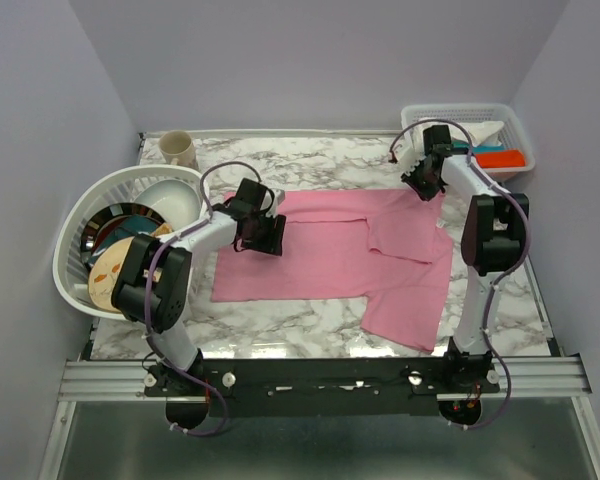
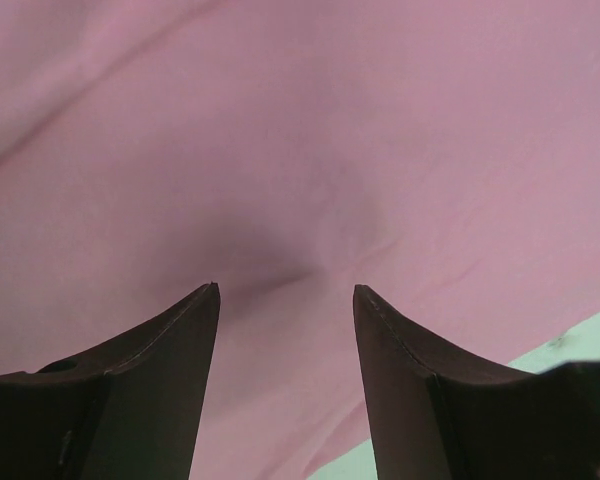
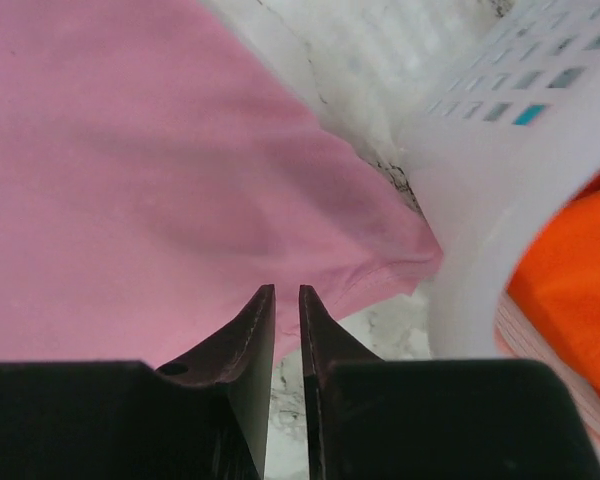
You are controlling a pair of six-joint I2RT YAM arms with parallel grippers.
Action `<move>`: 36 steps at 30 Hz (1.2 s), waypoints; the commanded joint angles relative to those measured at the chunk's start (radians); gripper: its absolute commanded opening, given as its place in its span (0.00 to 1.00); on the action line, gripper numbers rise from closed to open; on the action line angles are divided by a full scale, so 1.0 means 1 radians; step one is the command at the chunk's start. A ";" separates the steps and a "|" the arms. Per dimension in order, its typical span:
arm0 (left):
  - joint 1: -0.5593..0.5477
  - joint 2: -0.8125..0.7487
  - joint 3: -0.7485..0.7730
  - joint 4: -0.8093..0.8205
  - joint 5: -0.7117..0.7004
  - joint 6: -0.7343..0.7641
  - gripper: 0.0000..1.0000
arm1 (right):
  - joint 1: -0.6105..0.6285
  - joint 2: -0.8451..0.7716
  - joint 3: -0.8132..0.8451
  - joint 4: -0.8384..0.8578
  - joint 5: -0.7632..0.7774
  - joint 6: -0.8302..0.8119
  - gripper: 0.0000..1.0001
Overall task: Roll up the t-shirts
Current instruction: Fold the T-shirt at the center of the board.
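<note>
Two arms: I have both of them out over the table, one at each far corner of the shirt, so I can work both ends at once.
Shirt: the plain light-pink short-sleeved t-shirt of soft thin cloth [image 1: 330, 255] lies on the white and grey marble-look table [image 1: 280, 325] with its far side and sleeve folded over onto the body, not rolled at all yet. One part hangs down toward me on the right side.
Left gripper: the left gripper [image 2: 286, 290] sits low over the pink cloth near the shirt's left far edge. Its two dark fingers stand apart with cloth showing between them, and nothing is pinched. I think they are wide so they can take a good bite of the edge.
Right gripper: the right gripper [image 3: 287, 290] is at the shirt's right far corner, just past the hem. Its fingers are almost together, with only a thin gap. I cannot tell if any cloth is caught there — the hem seems to lie just beyond the tips.
White basket: the white plastic basket with holes [image 3: 500, 200] is right beside that corner, with something orange in it, so I must go slow there.
Next: I guess both corners need a firm hold first — then the roll can start.
</note>
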 commanded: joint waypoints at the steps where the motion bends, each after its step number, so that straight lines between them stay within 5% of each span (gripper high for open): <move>1: 0.002 -0.078 -0.144 -0.032 -0.050 -0.023 0.64 | 0.020 0.053 0.019 0.042 0.084 -0.116 0.23; 11: 0.031 -0.107 -0.260 -0.038 -0.130 -0.073 0.64 | 0.072 0.168 0.089 0.017 0.156 -0.242 0.21; 25: 0.057 -0.267 -0.380 -0.027 -0.066 -0.164 0.65 | 0.138 0.195 0.146 -0.019 0.147 -0.234 0.20; 32: 0.057 -0.279 -0.320 -0.042 0.018 -0.121 0.65 | 0.101 -0.090 -0.018 0.018 0.014 -0.179 0.29; 36: 0.051 -0.265 -0.253 -0.074 0.100 -0.083 0.70 | 0.046 -0.395 -0.341 -0.002 -0.201 -0.357 0.35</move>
